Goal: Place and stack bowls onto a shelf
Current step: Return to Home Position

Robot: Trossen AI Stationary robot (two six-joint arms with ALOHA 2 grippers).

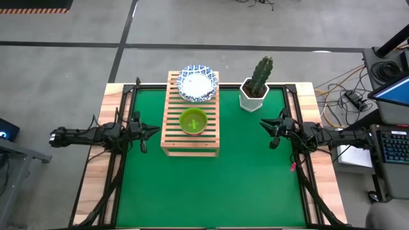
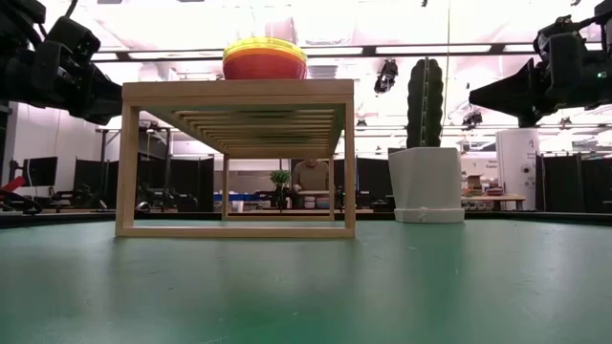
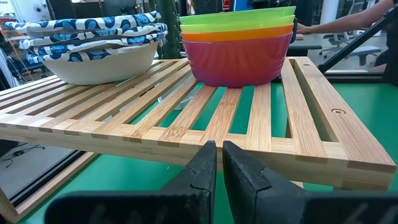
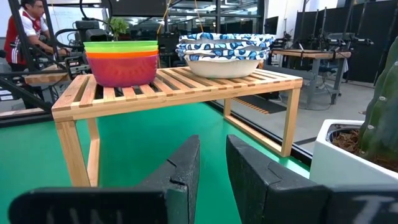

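Observation:
The wooden slatted shelf (image 1: pixel 192 142) stands on its legs on the green mat. On its far end rests a stack of white bowls with blue patterned rims (image 1: pixel 198 84) (image 3: pixel 93 43) (image 4: pixel 224 53). Nearer its middle sits a nested stack of plastic bowls, green on top and purple at the bottom (image 1: pixel 193 121) (image 3: pixel 239 46) (image 4: pixel 121 59) (image 2: pixel 265 59). My left gripper (image 1: pixel 153 131) (image 3: pixel 219 163) hovers shut just left of the shelf's near end. My right gripper (image 1: pixel 263 124) (image 4: pixel 213 168) hovers slightly open to the right of the shelf, touching nothing.
A white hexagonal pot with a cactus (image 1: pixel 255 89) (image 2: pixel 426 182) stands on the mat right of the shelf's far end, close to my right gripper. The green mat (image 1: pixel 211 185) lies bare in front of the shelf. A person (image 4: pixel 28 28) is in the room behind.

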